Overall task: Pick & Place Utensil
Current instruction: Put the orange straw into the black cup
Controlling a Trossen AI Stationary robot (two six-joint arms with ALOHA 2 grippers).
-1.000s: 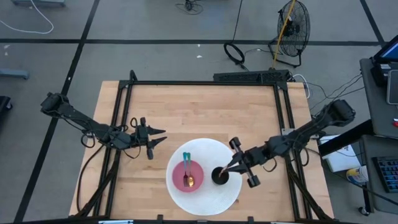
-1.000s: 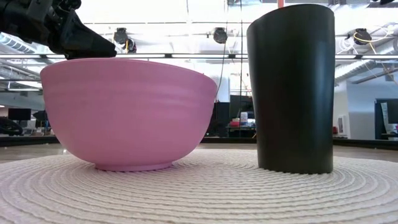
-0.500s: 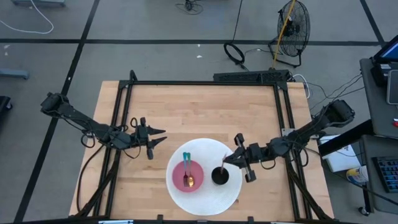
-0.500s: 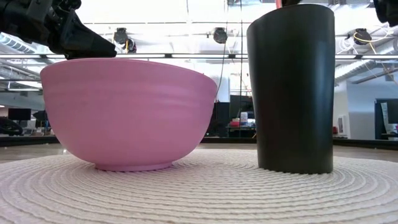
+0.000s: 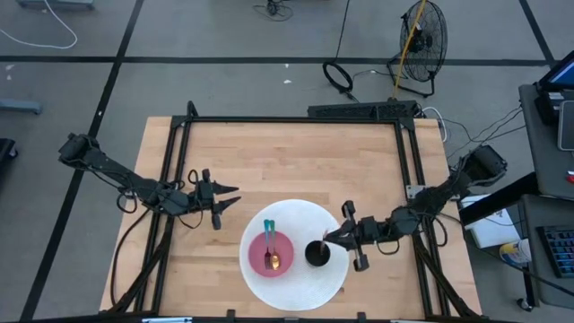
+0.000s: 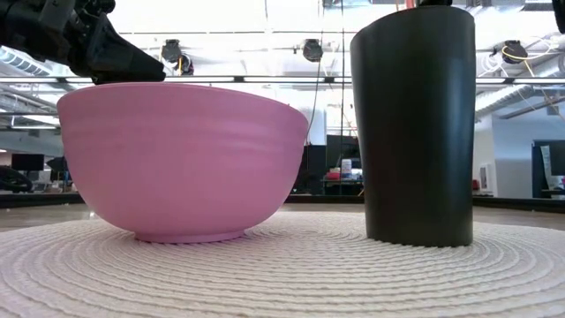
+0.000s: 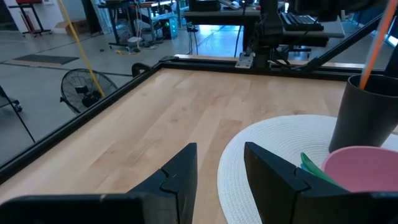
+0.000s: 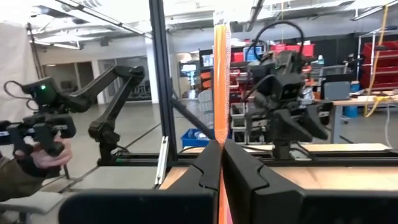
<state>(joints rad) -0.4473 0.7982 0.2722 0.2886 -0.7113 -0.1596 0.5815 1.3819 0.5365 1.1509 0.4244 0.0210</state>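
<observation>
A pink bowl (image 5: 272,254) and a black cup (image 5: 316,254) stand on a round white woven mat (image 5: 296,215). A teal-handled utensil (image 5: 269,231) and a gold spoon (image 5: 274,261) lie in the bowl. My right gripper (image 5: 329,240) is at the cup's right rim, shut on an orange utensil (image 8: 220,74). In the left wrist view the orange utensil (image 7: 374,43) rises slanting out of the cup (image 7: 365,118). My left gripper (image 5: 230,203) waits open, left of the mat, its fingers (image 7: 186,171) pointing right, past the bowl's far side. My right gripper pinches the orange utensil's handle (image 8: 220,140) between its two fingers. They come level from the table's right side and lie across the handle. The handle stands nearly upright above the fingers, and its lower end is down inside the black cup (image 6: 415,124), hidden by the wall.
Black frame rails (image 5: 175,179) run along the table's left, far and right edges. Bare wood (image 5: 296,161) lies beyond the mat toward the far edge. A floor fan (image 5: 421,40) and cables are off the table. A person holding a controller (image 8: 37,140) shows in the right wrist view.
My right gripper has rolled at the wrist beside the black cup and drawn slightly toward the table's right edge, still shut on the orange utensil. Bowl, cup and left arm have kept still.
</observation>
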